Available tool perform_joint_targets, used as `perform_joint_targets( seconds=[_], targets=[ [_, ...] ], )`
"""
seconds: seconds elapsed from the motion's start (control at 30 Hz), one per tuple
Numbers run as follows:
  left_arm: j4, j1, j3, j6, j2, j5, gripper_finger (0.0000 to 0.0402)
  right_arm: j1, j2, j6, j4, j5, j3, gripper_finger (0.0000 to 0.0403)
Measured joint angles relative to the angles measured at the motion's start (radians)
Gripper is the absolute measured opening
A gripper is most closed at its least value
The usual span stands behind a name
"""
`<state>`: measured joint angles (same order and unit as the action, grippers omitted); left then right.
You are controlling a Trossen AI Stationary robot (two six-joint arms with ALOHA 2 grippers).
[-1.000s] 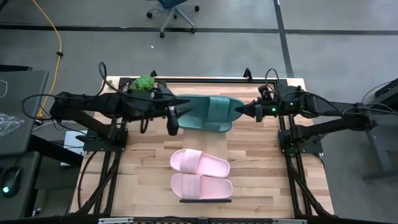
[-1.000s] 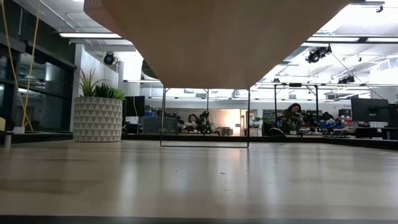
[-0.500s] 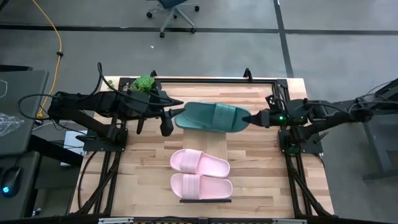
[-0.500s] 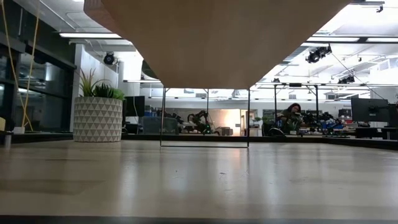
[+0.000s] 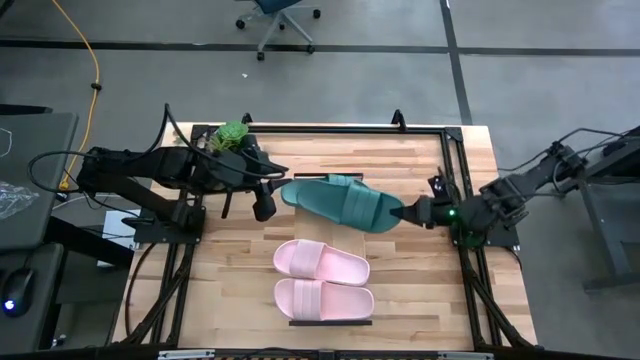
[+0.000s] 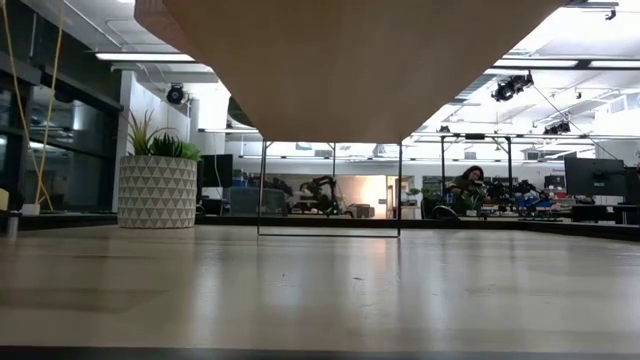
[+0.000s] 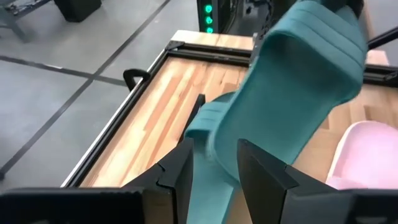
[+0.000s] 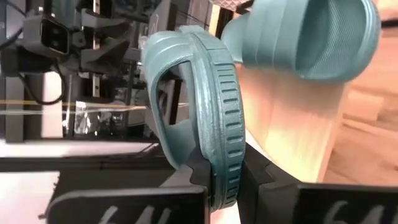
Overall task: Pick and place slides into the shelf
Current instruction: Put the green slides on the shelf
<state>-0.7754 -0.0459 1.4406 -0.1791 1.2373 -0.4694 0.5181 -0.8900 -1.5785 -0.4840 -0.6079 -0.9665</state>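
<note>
Slides: one teal slide [image 5: 343, 200] held above the surface's [image 5: 420, 290] middle, right gripper [image 5: 404, 213] clamped on its right end, left gripper [image 5: 265, 205] part-open at its left end; two pink slides [image 5: 322, 281] near the front edge.

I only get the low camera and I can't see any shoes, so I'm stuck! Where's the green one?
Observer: The teal slide is over the middle of the table. The right gripper is shut on the rim at one end.
Operator: What's the other arm doing?
Observer: The left gripper is open, just beside the slide's other end.
Operator: And the pink shoes?
Observer: The two pink slides lie flat side by side, apart from the teal one, with no gripper near them.
</note>
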Motion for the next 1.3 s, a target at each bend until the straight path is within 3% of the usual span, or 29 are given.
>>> perform_joint_targets(
  seconds=[0.63,0.8,1.3],
  targets=[
    [-0.075,0.0,0.0,0.022,0.0,-0.013,0.0113,0.229,-0.123,-0.326,-0.066,-0.163,0.0,0.001],
    [-0.075,0.0,0.0,0.027,0.0,-0.012,0.0113,0.292,-0.152,-0.446,-0.123,-0.257,0.0,0.001],
    [-0.141,0.0,-0.011,0.015,0.01,0.013,0.0113,0.312,-0.178,-0.509,-0.172,-0.248,0.0,0.001]
  ],
)
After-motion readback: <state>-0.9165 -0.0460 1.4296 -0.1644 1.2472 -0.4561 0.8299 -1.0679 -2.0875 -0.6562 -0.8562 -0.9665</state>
